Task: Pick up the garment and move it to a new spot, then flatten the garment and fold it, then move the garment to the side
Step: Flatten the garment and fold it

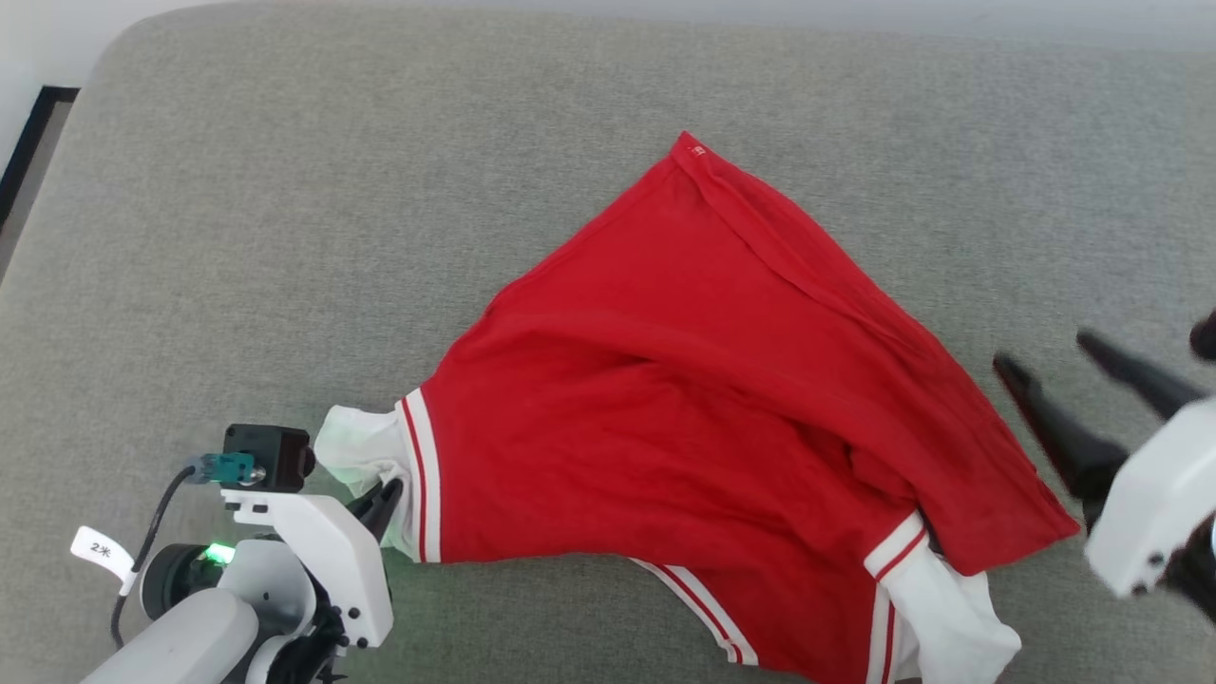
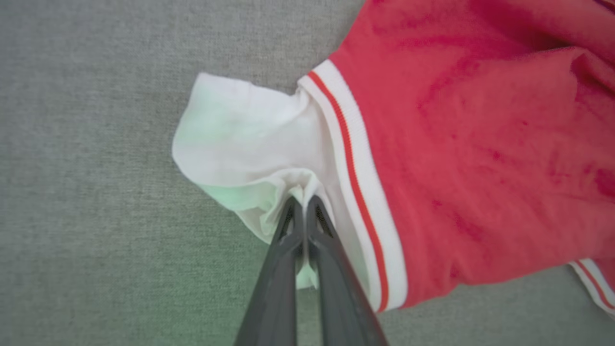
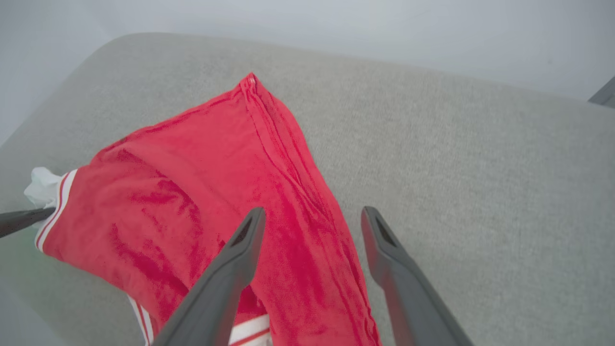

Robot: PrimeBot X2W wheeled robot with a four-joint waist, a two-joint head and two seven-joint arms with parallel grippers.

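While the red shirt (image 1: 684,380) lies rumpled on the grey upholstered cushion (image 1: 285,237), the left end effector (image 2: 301,201) is clenched on its white sleeve end (image 2: 240,139), at the robot's left. Just beside the shirt's right edge, the right end effector (image 1: 1045,351) stands released, its fingers spread wide and holding nothing.

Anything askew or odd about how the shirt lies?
Yes: the garment lies skewed and bunched in a rough triangle on the grey cushion, one white sleeve end partly under red cloth at near right. The left gripper pinches the other sleeve end; the right gripper is open, holding nothing.
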